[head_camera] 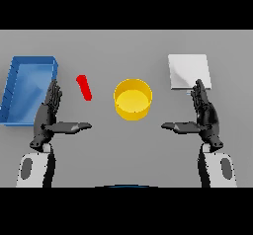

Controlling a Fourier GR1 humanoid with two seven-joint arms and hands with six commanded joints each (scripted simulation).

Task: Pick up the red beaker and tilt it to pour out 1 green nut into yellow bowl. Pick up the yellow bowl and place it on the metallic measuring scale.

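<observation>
The red beaker is a small red cylinder on the table, tilted, left of centre. A yellow bowl stands upright in the middle of the table; its inside looks bare. At the back right lies the metallic measuring scale, a pale flat square. My left hand is held edge-up near the front left, fingers straight and thumb out, a short way below and left of the beaker. My right hand mirrors it at the front right, open, its fingertips just over the scale's near edge. No green nut shows.
A blue tray with raised walls sits at the left edge of the table, right beside my left hand's fingers.
</observation>
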